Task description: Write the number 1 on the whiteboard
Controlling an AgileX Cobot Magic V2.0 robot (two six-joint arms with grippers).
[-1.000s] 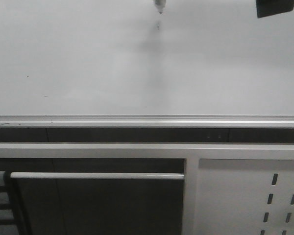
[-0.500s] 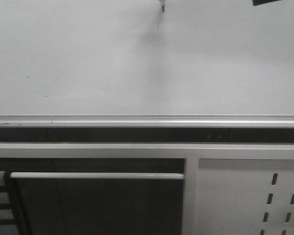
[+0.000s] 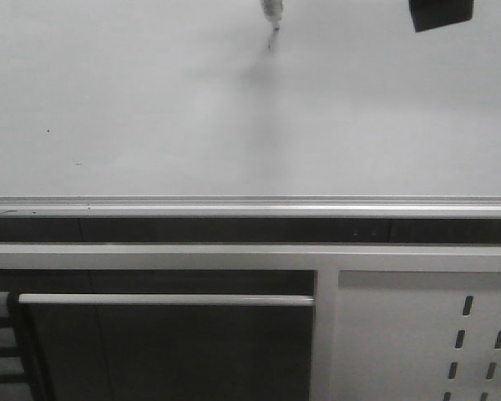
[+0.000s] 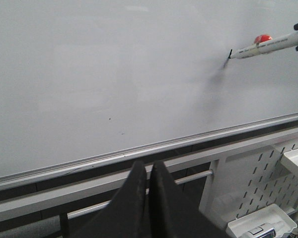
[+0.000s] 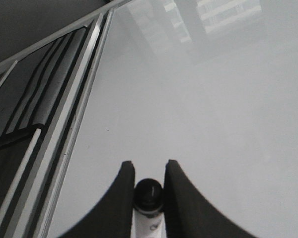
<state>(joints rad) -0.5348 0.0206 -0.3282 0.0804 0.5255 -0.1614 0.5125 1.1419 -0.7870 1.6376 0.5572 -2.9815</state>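
The right tool (image 5: 149, 171) grips a marker (image 4: 265, 46), its tip touching the whiteboard (image 3: 150, 109) far up — a short black stroke (image 4: 229, 53) starts there; the left tool (image 4: 148, 171) is closed, empty, near the rail (image 3: 234, 205).

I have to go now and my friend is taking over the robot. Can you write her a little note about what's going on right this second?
Right gripper: shut on the marker, tip at the whiteboard, high up near its middle.
Left gripper: shut, holding nothing, low in front of the board's rail.
Done: only a tiny black mark at the tip, the very start of the 1.
Left: draw the stroke down to finish the 1, then lift the marker off.
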